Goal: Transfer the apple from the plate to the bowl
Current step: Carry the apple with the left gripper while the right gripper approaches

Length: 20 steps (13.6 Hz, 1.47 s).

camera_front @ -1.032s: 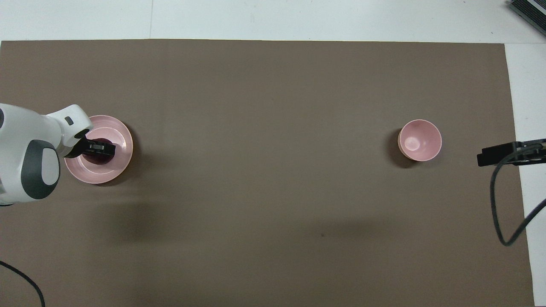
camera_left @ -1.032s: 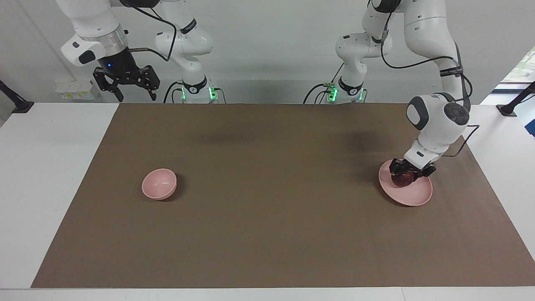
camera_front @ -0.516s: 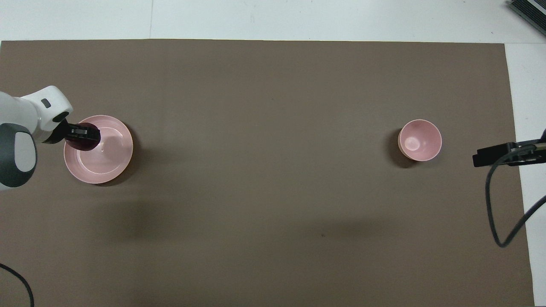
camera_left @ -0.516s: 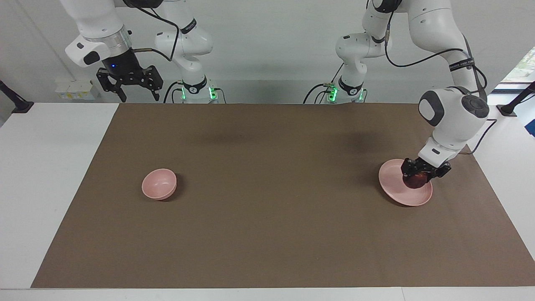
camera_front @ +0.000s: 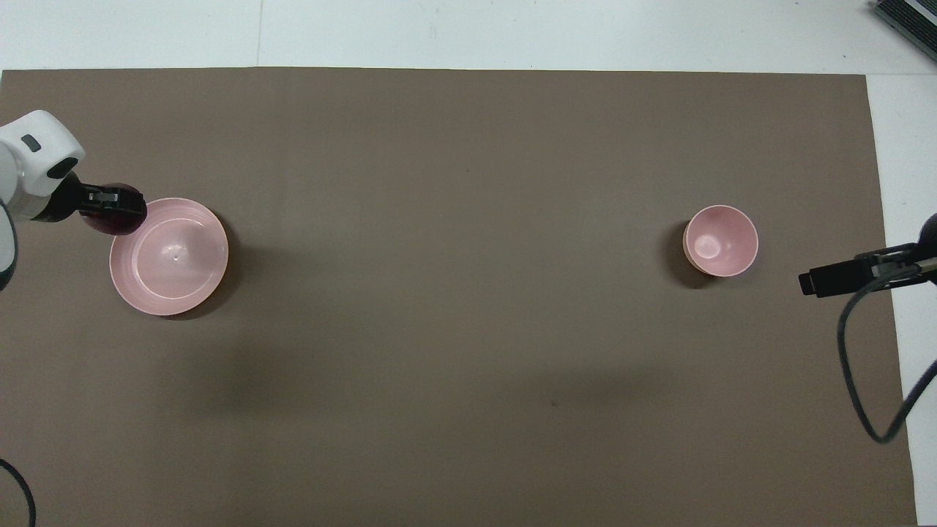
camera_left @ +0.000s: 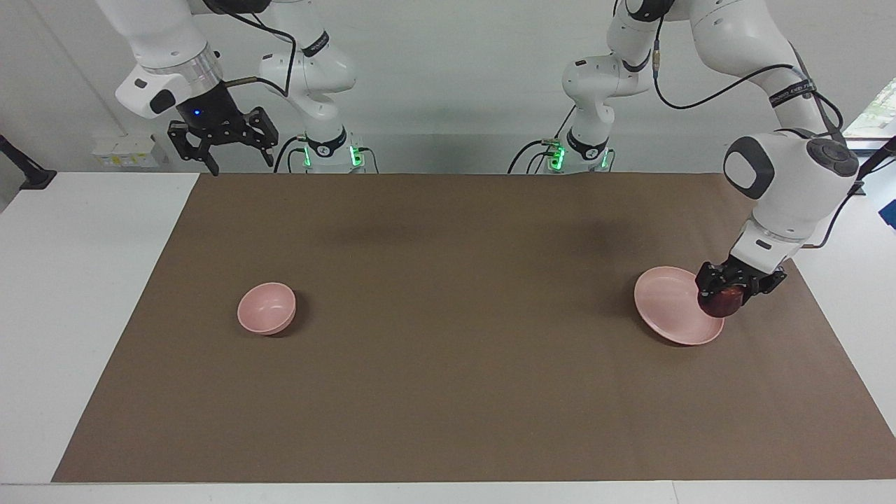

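The left gripper (camera_left: 726,297) pinches the round, glossy maroon apple (camera_left: 721,302) in its fingers over the rim of the flat pink plate (camera_left: 668,308). The deep bowl (camera_left: 266,307) sits well apart. The waiting right gripper (camera_left: 222,150) has its fingers spread.

A white table (camera_left: 84,294) fills most of the scene, and a broad brown mat (camera_left: 448,364) lies flat across its middle, leaving bare white margins on either end of the mat. Soft dark shadows sit on the mat in its half nearer the wall. A plain pale wall (camera_left: 455,77) rises just past the table's edge, evenly lit. Against the wall, beside one corner of the mat, sits a small white box-like fitting (camera_left: 126,150). At the wall's edge, above the mat's other corner, a window (camera_left: 875,108) shows bright daylight and green outside
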Motion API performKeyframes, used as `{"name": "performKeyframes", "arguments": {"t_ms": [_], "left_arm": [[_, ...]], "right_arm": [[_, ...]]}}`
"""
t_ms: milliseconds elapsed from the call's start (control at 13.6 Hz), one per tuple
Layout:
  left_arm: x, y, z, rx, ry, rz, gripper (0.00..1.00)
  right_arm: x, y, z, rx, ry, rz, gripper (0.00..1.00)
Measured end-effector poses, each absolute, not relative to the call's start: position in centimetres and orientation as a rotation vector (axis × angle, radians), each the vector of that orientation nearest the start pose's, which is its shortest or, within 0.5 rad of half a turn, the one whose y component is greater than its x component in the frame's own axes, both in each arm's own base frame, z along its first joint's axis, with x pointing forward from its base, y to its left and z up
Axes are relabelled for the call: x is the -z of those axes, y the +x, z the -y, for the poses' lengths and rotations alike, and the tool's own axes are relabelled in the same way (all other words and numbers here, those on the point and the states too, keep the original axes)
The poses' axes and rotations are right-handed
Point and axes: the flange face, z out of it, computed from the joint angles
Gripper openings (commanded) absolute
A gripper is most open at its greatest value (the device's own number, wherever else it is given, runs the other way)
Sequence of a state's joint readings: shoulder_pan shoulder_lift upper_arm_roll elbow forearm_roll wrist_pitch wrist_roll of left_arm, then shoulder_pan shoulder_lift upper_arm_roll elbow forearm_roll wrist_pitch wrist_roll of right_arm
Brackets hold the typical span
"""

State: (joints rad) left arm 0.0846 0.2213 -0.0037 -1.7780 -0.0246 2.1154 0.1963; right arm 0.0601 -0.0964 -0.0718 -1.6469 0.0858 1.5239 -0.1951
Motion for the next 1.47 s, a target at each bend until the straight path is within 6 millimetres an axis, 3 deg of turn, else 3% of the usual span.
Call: {"name": "performKeyframes", "arguments": {"t_ms": [369,664,1253,1475], "left_arm": [[-50.4,62.0,-3.4,-0.007,-3.166,-0.116,0.00],[-53.7,60.0,-0.2,-0.274,-3.163,0.029,0.00],[-54.4,58.7,9.4,-0.607,-3.333,0.680,0.00],[-54.6,57.5,15.2,-0.683,-3.334,0.653,0.00]], "right_arm": [[-59.3,52.8,-1.0,0.002,-2.848,0.286,1.00],[-54.2,53.1,-2.7,0.032,-2.638,0.272,1.00],[-48.9,51.7,-9.7,-0.025,-2.274,0.163,1.00],[-48.9,51.5,-11.6,-0.014,-2.150,0.097,1.00]]}}
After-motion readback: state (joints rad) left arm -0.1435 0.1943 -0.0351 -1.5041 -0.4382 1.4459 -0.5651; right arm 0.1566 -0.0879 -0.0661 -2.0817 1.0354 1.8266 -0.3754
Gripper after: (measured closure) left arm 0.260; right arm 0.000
